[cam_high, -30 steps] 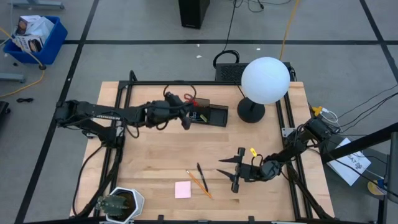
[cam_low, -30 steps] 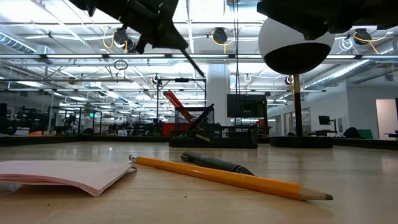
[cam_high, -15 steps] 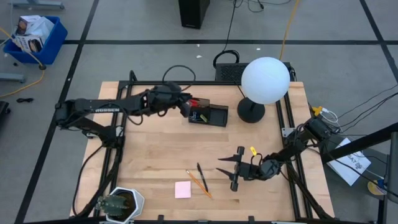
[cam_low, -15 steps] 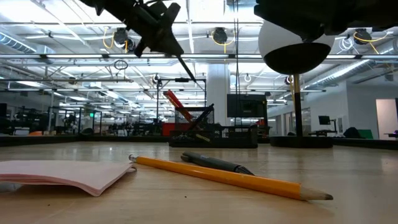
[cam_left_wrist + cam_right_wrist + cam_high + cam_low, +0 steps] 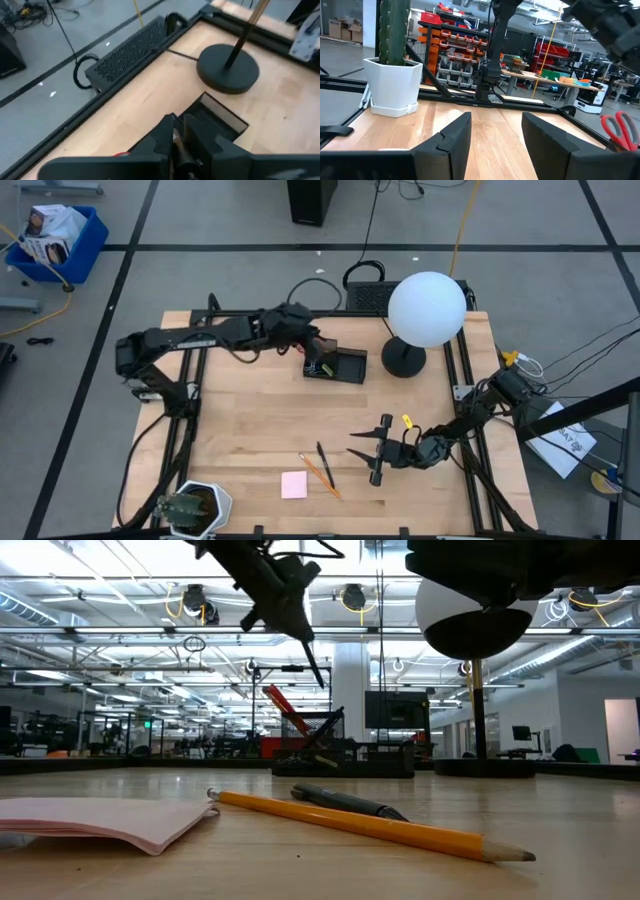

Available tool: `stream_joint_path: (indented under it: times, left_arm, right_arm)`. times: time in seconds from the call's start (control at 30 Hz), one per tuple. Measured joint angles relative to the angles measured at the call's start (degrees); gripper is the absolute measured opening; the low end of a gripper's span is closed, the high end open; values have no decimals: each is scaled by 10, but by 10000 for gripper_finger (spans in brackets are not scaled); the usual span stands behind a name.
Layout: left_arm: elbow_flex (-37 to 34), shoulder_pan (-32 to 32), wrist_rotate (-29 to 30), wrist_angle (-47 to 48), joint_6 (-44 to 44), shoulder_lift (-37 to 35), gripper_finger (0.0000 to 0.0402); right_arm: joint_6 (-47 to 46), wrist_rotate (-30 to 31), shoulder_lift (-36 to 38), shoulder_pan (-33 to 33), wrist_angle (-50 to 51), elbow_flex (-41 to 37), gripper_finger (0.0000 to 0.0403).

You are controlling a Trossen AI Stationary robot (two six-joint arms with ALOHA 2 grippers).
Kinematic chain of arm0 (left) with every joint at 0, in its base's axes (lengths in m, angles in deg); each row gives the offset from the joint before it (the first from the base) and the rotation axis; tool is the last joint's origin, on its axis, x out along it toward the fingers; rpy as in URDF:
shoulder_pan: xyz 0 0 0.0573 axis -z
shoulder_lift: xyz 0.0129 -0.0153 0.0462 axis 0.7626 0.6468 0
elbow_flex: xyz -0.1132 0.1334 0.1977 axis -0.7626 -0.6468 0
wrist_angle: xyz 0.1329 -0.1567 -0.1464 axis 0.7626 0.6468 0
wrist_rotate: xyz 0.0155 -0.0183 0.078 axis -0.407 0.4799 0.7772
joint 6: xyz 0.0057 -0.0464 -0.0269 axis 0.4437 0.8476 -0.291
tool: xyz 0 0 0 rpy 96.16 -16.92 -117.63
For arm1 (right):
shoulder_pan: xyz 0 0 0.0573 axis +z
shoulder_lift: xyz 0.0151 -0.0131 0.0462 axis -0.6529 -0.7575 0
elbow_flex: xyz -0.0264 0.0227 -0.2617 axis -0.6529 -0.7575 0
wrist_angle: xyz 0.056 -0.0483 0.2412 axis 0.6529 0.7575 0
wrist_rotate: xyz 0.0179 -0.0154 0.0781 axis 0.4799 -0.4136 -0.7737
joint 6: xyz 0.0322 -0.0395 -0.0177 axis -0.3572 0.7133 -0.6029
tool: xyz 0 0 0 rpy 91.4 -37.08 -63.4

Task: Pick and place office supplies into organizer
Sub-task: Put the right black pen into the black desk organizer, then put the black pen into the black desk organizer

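Above organizer [image 5: 335, 366] | left end effector [image 5: 313, 348] grips dark pen [image 5: 312, 662]

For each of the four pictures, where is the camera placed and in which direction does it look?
High: above the table, facing straight down; both arms show, left tool over the organizer, right tool open, waiting.
Low: at table height, facing across; pencil near, left tool shut on a dark pen.
Left wrist: on that arm, facing the lamp base; its own fingers show.
Right wrist: facing the cactus pot; own fingers show.
Shared: high and low both show the pink pad.
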Motion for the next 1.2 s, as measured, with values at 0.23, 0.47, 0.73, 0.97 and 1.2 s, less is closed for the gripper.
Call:
stream_joint_path:
  times: [0.23,0.47,0.73,0.97,1.2]
  left_arm:
    - [43,-17,-28,52,14,76,38]
    - [44,-32,-30,38,11,116,55]
    - [44,-37,-56,34,20,130,105]
    - [43,-25,-56,37,21,123,105]
    - [43,14,-85,34,23,76,93]
  right_arm:
    - [0,0,0,0,10,0,169]
    - [-9,0,0,0,13,0,169]
    - [-13,0,0,0,16,0,169]
    - [-12,0,0,0,17,0,169]
    - [-41,0,0,-8,80,0,169]
